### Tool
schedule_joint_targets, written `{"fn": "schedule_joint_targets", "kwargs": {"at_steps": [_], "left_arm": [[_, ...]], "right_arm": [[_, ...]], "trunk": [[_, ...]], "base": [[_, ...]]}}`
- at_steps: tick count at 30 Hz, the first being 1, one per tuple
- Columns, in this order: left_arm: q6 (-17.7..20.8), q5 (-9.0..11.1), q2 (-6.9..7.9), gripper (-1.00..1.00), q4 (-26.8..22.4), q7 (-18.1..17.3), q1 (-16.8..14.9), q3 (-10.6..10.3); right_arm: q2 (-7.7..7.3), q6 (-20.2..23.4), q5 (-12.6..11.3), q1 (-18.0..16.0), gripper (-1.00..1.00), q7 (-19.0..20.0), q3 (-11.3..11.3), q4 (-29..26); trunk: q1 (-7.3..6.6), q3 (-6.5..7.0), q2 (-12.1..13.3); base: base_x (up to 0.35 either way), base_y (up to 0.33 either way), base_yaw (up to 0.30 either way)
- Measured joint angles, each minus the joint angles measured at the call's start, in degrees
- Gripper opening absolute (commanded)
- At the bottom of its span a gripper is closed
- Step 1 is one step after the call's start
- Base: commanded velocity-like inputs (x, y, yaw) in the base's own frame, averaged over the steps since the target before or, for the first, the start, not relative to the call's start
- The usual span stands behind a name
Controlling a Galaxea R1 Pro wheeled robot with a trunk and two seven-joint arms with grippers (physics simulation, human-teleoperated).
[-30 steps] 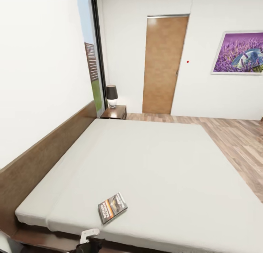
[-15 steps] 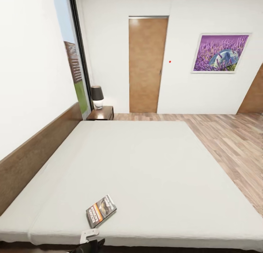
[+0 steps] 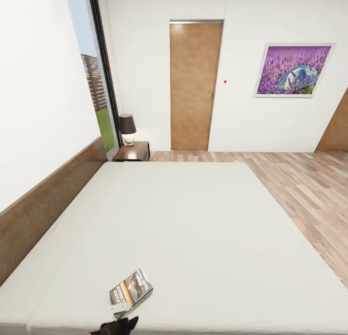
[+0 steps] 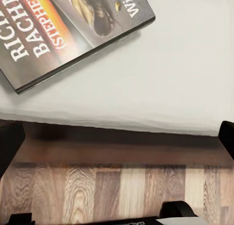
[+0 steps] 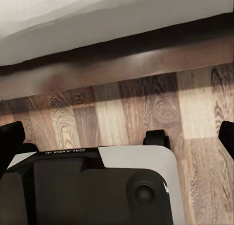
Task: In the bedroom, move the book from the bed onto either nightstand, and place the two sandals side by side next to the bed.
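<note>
At the bed's near edge, the left gripper (image 4: 117, 137) hangs with its jaws spread wide, dark tips at either side of the wrist view, nothing between them. Ahead of it lies the book (image 4: 73, 30), flat on the mattress by that near edge, close to the headboard-side corner (image 3: 131, 290). Over to the right gripper (image 5: 117, 137): jaws wide too, above the plank floor (image 5: 146, 113) and the robot's base (image 5: 97, 186), facing the bed's dark frame (image 5: 122, 64). Farther out, the bed (image 3: 193, 219) stretches away; the nightstand (image 3: 133, 152) stands at its far headboard corner, carrying a lamp (image 3: 127, 128). Beyond are a door (image 3: 195, 83) and the lavender picture (image 3: 293, 70).
</note>
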Motion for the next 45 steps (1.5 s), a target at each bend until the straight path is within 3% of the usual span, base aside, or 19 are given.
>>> {"fn": "schedule_joint_targets", "kwargs": {"at_steps": [15,18,19,20,23,25,27,31,34,38,39,41,42,44,45], "left_arm": [[-0.04,-0.15,0.36,1.00,-0.05,-0.56,0.00,0.26],[0.22,0.00,2.29,1.00,-0.83,-1.86,-0.05,0.59],[1.26,0.19,3.76,1.00,-2.15,-4.18,-0.23,0.79],[2.11,0.24,4.31,1.00,-2.73,-5.38,-0.32,0.69],[10.32,0.15,6.83,1.00,-6.37,-13.82,-0.71,0.63],[18.90,0.13,8.97,1.00,-11.30,-21.06,-0.89,0.55],[24.22,0.12,10.31,1.00,-15.54,-25.14,-0.93,0.49],[31.19,0.13,12.14,1.00,-21.18,-30.06,-0.97,0.54],[34.94,0.15,12.75,1.00,-23.54,-32.10,-1.00,0.59],[41.76,0.18,13.67,1.00,-30.92,-34.87,-1.22,0.64],[43.73,0.25,14.05,1.00,-34.18,-34.66,-1.44,0.76],[45.25,0.25,14.12,1.00,-37.45,-27.83,-4.06,2.66],[45.46,0.32,13.80,1.00,-38.00,-21.54,-6.13,4.43],[45.67,0.46,12.48,1.00,-38.47,-12.47,-8.87,6.56],[45.71,0.45,12.09,1.00,-38.54,-10.43,-9.46,6.91]], "right_arm": [[0.00,-0.07,-0.05,-0.01,1.00,0.02,-0.01,0.16],[0.00,-0.08,-0.07,0.00,1.00,0.02,-0.01,0.17],[0.00,-0.08,-0.07,0.00,1.00,0.02,-0.01,0.17],[0.00,-0.08,-0.07,0.00,1.00,0.02,-0.01,0.17],[0.00,-0.08,-0.08,0.00,1.00,0.02,-0.01,0.17],[0.00,-0.08,-0.08,0.00,1.00,0.02,-0.01,0.17],[0.00,-0.08,-0.08,-0.02,1.00,0.02,-0.01,0.17],[0.00,-0.08,-0.08,-0.01,1.00,0.02,-0.01,0.17],[0.00,-0.08,-0.08,-0.02,1.00,0.02,-0.01,0.17],[-0.02,-0.08,-0.08,0.00,1.00,0.02,-0.01,0.17],[-0.01,-0.08,-0.08,0.00,1.00,0.02,-0.01,0.18],[0.00,-0.08,-0.01,0.00,1.00,0.05,-0.01,0.23],[0.00,-0.08,0.00,0.00,1.00,0.11,-0.01,0.24],[0.00,-0.08,0.00,0.00,1.00,0.21,-0.01,0.25],[0.00,-0.08,0.01,0.00,1.00,0.23,0.00,0.25]], "trunk": [[0.02,0.00,0.01],[0.02,0.00,0.01],[0.02,0.01,0.00],[0.02,0.00,0.01],[0.02,0.00,0.00],[0.02,0.01,0.01],[0.02,0.01,0.01],[0.02,0.01,0.01],[0.02,0.00,0.01],[0.02,0.01,0.01],[0.01,0.01,0.01],[0.02,0.01,0.01],[0.02,0.02,0.01],[0.02,0.01,0.01],[0.02,0.01,0.01]], "base": [[0.014,0.000,0.000],[0.000,0.000,0.000],[0.000,0.000,0.000],[0.000,0.000,0.000],[0.000,0.000,0.000],[0.000,0.000,0.000],[0.000,0.000,0.000],[0.000,0.000,0.000],[0.000,0.000,0.000],[0.000,0.000,0.000],[0.000,0.000,0.000],[0.000,0.000,0.000],[0.000,0.000,0.000],[0.000,0.000,0.000],[0.000,0.000,0.000]]}}
